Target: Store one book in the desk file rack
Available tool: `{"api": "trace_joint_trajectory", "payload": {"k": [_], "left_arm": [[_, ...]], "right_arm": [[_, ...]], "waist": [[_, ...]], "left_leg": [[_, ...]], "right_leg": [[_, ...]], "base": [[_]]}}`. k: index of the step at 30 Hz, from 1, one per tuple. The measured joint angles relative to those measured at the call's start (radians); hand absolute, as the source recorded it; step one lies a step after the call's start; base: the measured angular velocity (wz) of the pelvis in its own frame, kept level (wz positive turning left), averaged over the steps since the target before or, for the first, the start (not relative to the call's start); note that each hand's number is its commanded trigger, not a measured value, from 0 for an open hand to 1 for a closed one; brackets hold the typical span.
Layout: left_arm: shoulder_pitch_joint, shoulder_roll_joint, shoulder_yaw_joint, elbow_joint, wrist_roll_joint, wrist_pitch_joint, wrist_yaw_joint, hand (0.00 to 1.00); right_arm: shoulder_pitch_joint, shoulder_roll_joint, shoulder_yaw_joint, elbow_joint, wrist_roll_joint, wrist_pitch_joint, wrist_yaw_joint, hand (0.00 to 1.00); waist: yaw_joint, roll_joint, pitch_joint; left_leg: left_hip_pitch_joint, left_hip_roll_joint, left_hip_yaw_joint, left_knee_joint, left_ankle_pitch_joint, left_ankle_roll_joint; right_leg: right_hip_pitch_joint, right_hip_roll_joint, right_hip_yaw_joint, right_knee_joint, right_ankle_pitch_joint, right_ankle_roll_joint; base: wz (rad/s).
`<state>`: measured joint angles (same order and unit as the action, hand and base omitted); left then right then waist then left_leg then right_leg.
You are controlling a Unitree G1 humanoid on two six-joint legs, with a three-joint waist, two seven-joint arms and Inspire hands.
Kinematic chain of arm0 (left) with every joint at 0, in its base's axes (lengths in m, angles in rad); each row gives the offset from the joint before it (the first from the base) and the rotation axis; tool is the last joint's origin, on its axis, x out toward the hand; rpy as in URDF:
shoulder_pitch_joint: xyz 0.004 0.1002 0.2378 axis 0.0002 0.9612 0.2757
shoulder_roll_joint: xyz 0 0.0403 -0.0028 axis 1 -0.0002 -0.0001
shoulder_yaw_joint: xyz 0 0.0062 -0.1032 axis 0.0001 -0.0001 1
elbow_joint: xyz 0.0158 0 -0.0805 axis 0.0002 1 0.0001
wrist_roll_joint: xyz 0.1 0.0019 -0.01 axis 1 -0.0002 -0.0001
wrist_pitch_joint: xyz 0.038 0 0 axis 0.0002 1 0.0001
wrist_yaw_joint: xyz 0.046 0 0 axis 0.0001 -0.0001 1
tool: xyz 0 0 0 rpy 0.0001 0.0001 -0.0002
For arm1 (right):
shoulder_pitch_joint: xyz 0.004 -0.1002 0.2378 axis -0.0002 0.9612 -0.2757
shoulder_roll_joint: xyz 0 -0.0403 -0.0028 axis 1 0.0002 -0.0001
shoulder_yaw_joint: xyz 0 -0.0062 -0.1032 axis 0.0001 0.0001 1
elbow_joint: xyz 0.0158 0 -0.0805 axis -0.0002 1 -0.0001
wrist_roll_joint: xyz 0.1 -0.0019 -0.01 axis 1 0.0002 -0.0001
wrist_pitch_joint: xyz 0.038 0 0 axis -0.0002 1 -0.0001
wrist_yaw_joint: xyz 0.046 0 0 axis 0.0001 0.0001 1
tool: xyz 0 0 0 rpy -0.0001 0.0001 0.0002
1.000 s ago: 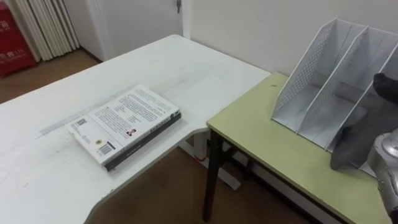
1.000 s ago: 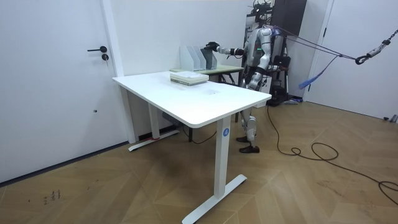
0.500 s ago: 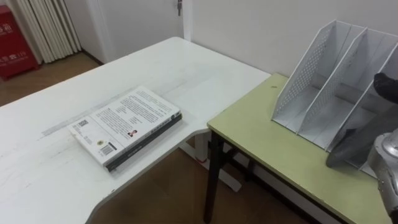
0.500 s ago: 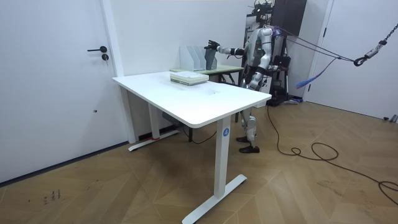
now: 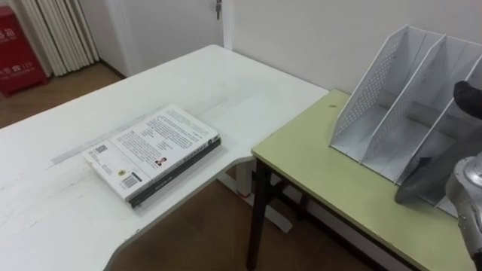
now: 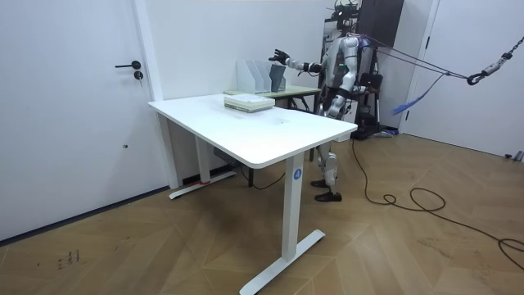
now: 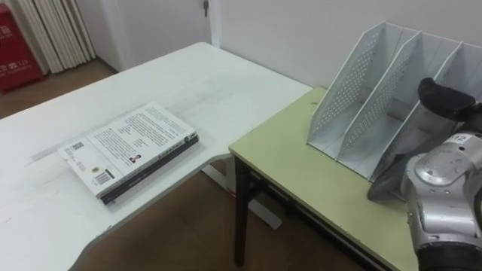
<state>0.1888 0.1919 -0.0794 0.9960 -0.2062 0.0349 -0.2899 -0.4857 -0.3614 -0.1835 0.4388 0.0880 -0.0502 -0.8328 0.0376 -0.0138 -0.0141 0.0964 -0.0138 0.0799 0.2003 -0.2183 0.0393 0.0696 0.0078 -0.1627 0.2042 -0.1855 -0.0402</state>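
Books (image 5: 154,150) lay stacked flat on the white desk (image 5: 226,83), well to the left of my right hand (image 7: 444,96) and lower than it; nothing touched them. Further right, between that pile and the hand, stood the green table (image 5: 339,188), butted against the desk's inner corner; on it, below and just left of the hand, was the file rack (image 5: 369,90), with its two leftmost compartments empty as far as I could see. Past those, directly under the hand, a dark book (image 5: 425,177) leaned tilted inside a compartment, its lower edge down at the rack's floor. The hand itself hovered above the rack, apart from the book; in the room view its fingers looked spread and held nothing. My left hand (image 6: 327,102) hung by the robot's side there, too small for me to tell more. I judged the storing step as good as done, the release made; the next move called for drawing the right arm clear upward and back without clipping the dividers, then checking that the leaning book would not slide forward out of the open front.
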Motion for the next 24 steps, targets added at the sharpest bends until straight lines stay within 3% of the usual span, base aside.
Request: {"api": "trace_joint_trajectory", "payload": {"k": [5,10,18,24], "left_arm": [[0.003,0.008,0.004,0.008,-0.026,-0.009,-0.005,0.0],[0.0,0.013,0.004,0.007,-0.028,-0.026,-0.01,0.0],[0.016,0.014,0.004,0.016,-0.028,-0.052,-0.028,0.0],[0.015,0.032,0.004,0.014,-0.028,-0.063,-0.052,0.0]], "right_arm": [[0.0,0.0,0.014,-0.169,-0.004,-0.006,-0.002,0.0],[0.0,0.0,0.024,-0.317,0.044,-0.026,0.092,0.0],[0.068,-0.001,0.094,-0.521,0.164,-0.022,0.435,0.0],[0.132,-0.019,0.2,-0.617,0.213,-0.018,0.753,0.0]], "waist": [[-0.002,-0.015,0.0013],[-0.004,-0.024,0.0029],[-0.011,-0.015,0.0087],[-0.018,-0.025,0.0111]], "left_leg": [[0.0,0.001,0.0,-0.001,0.0,0.0],[0.003,0.0,0.007,-0.004,0.0,0.0],[0.014,0.009,0.026,-0.015,0.0,0.0],[0.004,0.013,0.03,-0.019,0.0,-0.001]], "right_leg": [[-0.002,0.001,0.0,0.0,0.0,0.0],[0.002,-0.001,0.003,-0.002,0.0,0.001],[0.0,-0.004,0.024,0.0,0.001,0.0],[-0.005,0.001,0.035,-0.002,0.002,-0.001]], "base": [[-0.01],[-0.01],[-0.07],[-0.01]]}}
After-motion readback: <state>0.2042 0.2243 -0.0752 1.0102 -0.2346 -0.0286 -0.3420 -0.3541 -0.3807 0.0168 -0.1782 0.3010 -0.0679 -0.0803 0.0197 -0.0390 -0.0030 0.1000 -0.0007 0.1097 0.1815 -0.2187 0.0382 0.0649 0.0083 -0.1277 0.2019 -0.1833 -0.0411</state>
